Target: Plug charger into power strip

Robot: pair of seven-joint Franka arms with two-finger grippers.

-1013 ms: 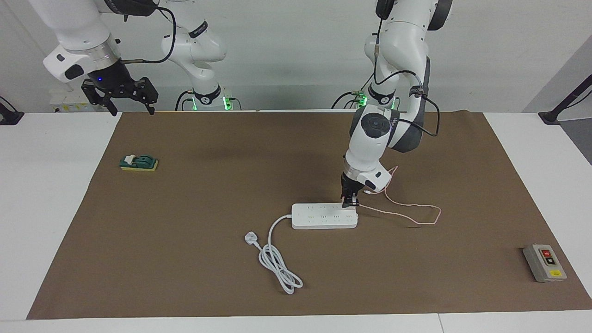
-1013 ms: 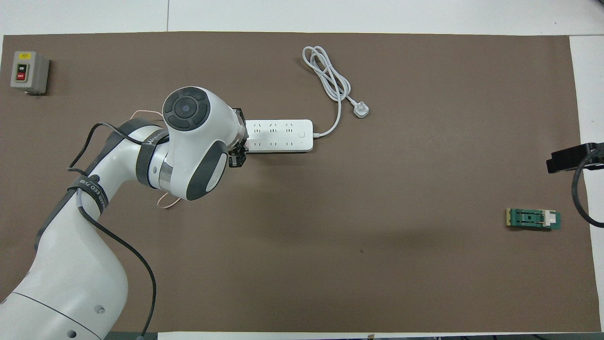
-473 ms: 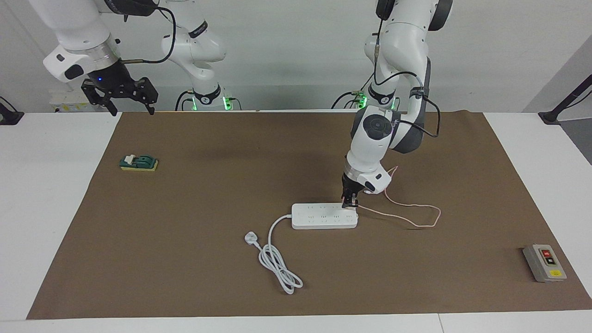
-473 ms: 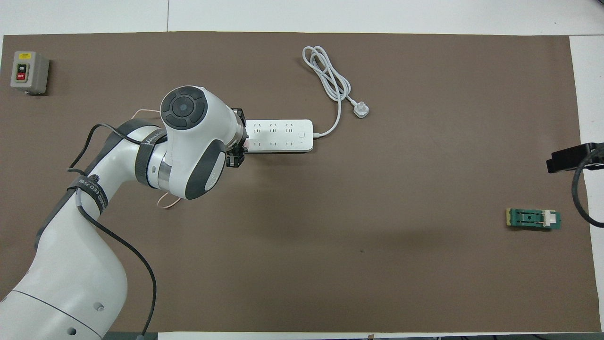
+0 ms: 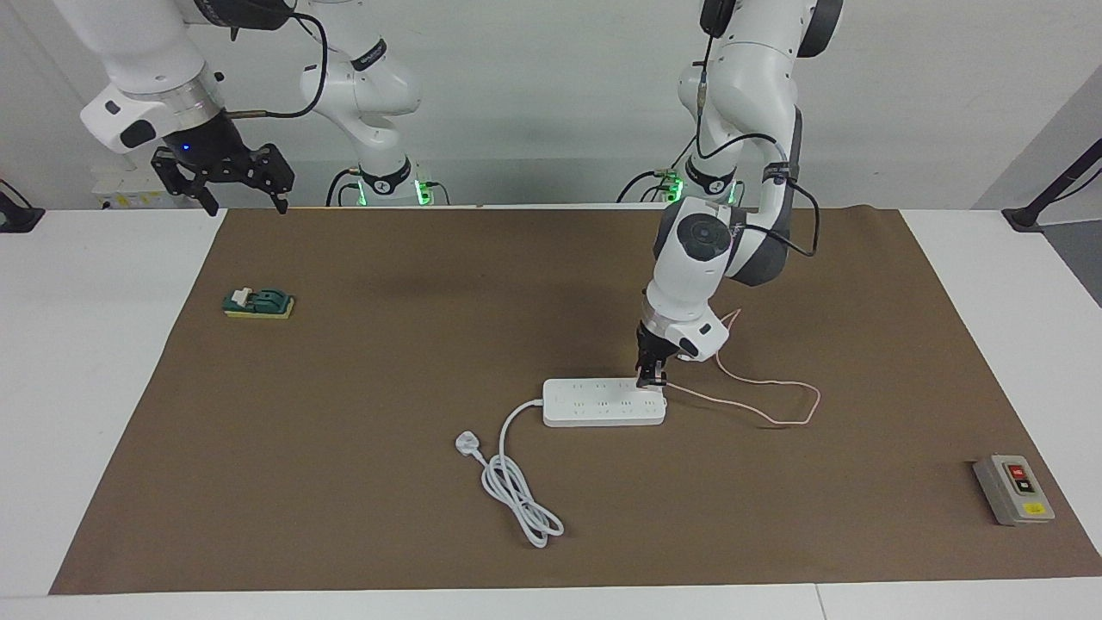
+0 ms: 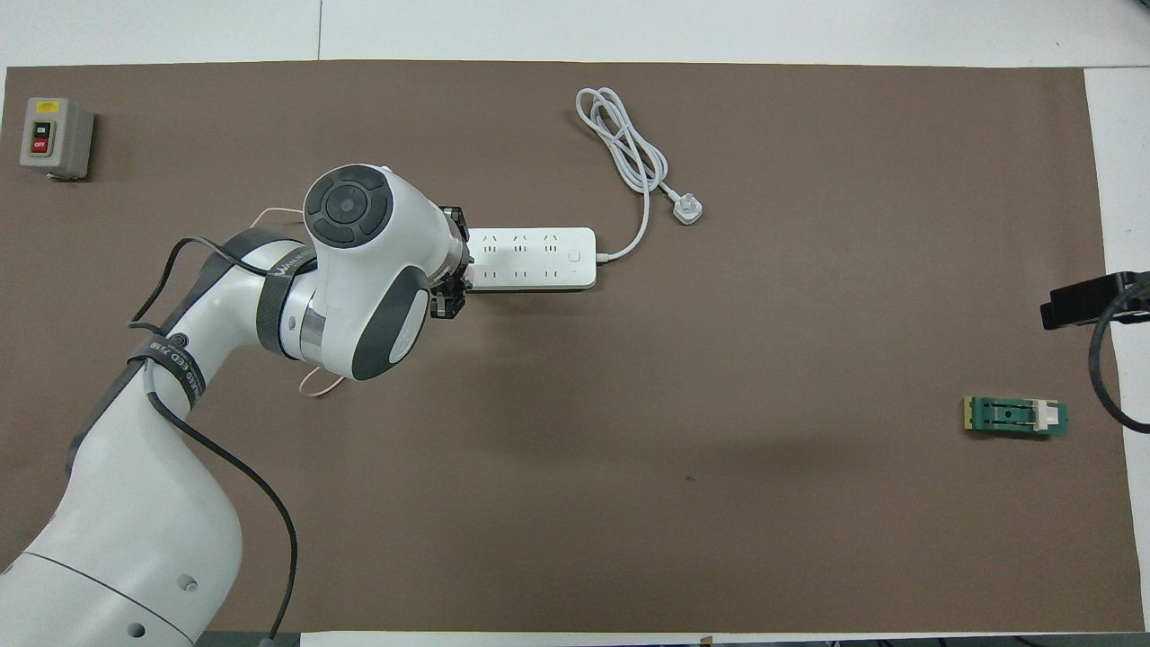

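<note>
Left gripper [image 5: 652, 376] clamped shut on the charger [image 5: 658, 381], pressed at the power strip [image 5: 604, 402] end toward the left arm; pink cable [image 5: 775, 405] loops off at 3 o'clock in facing view. Strip sits mid-mat [image 5: 387, 344], its white plug [image 5: 466, 444] and coiled cord at 7 o'clock, farther from the robots. Right gripper [image 5: 225, 185] waits raised over the mat's edge, fingers spread. Broad bare mat toward the right arm's end, only a green block [image 5: 258, 302] there. Grey button box [image 6: 56, 137] reads "OFF" on red in overhead view. Overhead: left wrist hides the charger; facing view shows it.
</note>
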